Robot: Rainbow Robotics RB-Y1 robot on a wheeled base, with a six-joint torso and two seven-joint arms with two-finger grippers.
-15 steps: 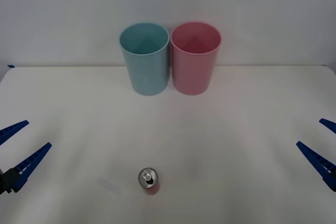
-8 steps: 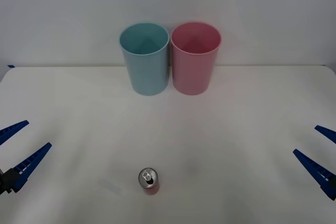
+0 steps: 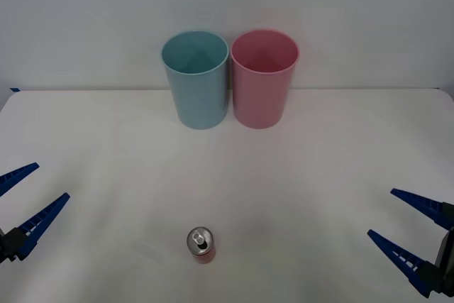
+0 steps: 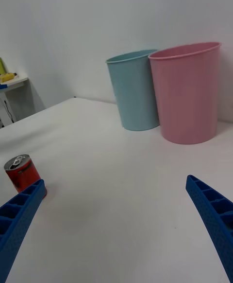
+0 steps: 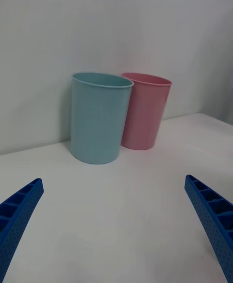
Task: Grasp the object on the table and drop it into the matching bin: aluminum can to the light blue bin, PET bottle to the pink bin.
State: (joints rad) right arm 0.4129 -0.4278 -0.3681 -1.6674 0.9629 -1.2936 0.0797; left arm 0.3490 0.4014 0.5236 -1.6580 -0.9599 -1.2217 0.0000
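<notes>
A small red aluminum can (image 3: 201, 243) (image 4: 22, 174) with a silver pull-tab top stands upright near the front of the white table (image 3: 319, 168). At the back stand the light blue bin (image 3: 196, 79) (image 4: 133, 90) (image 5: 99, 117) and, touching its right side, the pink bin (image 3: 263, 77) (image 4: 187, 92) (image 5: 145, 110). My right gripper (image 3: 405, 233) (image 4: 114, 224) is open at the table's right edge, well right of the can. My left gripper (image 3: 28, 196) (image 5: 114, 224) hangs open at the left edge, with nothing between its fingers.
A plain white wall rises behind the bins. The right wrist view shows a small side table (image 4: 10, 82) with a yellow item far off beyond the table's left side. Bare tabletop lies between the can and both bins.
My right gripper has moved leftward and toward the table's front, coming further into the front view. The left gripper, the can and both bins have stayed put.
</notes>
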